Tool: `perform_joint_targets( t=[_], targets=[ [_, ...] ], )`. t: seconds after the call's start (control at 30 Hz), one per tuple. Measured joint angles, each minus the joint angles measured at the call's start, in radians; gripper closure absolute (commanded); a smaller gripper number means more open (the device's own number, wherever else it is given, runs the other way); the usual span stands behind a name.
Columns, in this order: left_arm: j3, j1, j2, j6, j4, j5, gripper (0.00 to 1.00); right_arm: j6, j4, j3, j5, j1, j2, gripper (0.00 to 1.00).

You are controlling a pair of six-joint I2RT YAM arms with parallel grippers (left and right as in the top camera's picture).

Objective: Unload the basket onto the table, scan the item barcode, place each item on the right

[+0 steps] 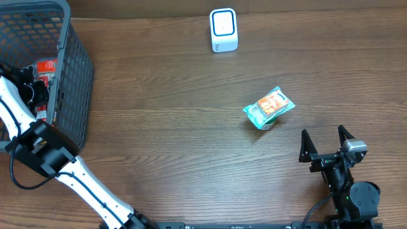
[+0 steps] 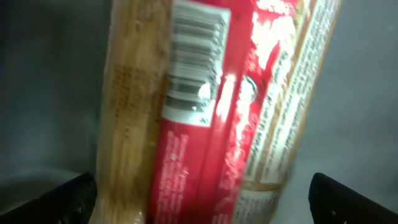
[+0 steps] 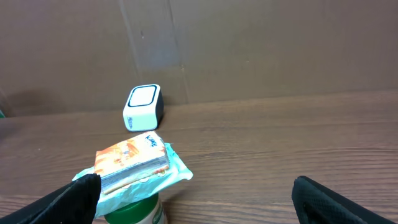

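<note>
A red and tan packet (image 2: 211, 124) fills the left wrist view, its barcode (image 2: 193, 62) facing the camera. My left gripper (image 2: 202, 205) is open inside the grey basket (image 1: 73, 70), one finger on each side of the packet with gaps between. In the overhead view it (image 1: 33, 88) hangs beside a red item (image 1: 46, 65). The white scanner (image 1: 223, 30) stands at the table's far edge. A teal and orange packet (image 1: 269, 107) rests on a green-lidded cup (image 3: 134, 211). My right gripper (image 1: 325, 147) is open, just right of and nearer than it.
The basket's mesh wall rises along the left edge of the table. In the right wrist view the scanner (image 3: 143, 107) sits behind the teal packet (image 3: 134, 165), with a brown wall beyond. Bare wood lies between the basket and the packet.
</note>
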Motion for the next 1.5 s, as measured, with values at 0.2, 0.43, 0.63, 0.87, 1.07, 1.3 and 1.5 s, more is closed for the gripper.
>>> perform_joint_targets(
  t=[0.2, 0.43, 0.63, 0.87, 1.07, 1.3, 1.5],
  targets=[
    [-0.023, 0.0, 0.001, 0.001, 0.061, -0.006, 0.08, 0.0, 0.0, 0.0, 0.0, 0.0, 0.0, 0.0],
    [-0.069, 0.0, -0.008, 0.011, 0.088, -0.023, 0.33, 0.0, 0.0, 0.0, 0.0, 0.0, 0.0, 0.0],
    [-0.031, -0.007, -0.006, -0.011, -0.005, -0.022, 0.62, 0.0, 0.0, 0.0, 0.0, 0.0, 0.0, 0.0],
    [0.008, -0.039, -0.011, -0.046, -0.054, -0.033, 0.71, 0.0, 0.0, 0.0, 0.0, 0.0, 0.0, 0.0],
    [0.006, -0.078, -0.092, -0.092, -0.021, -0.041, 0.71, 0.0, 0.0, 0.0, 0.0, 0.0, 0.0, 0.0],
    [0.009, -0.097, -0.439, -0.2, 0.069, -0.067, 0.71, 0.0, 0.0, 0.0, 0.0, 0.0, 0.0, 0.0],
    [0.054, -0.097, -0.733, -0.322, 0.059, -0.066, 0.69, 0.0, 0.0, 0.0, 0.0, 0.0, 0.0, 0.0]
  ],
)
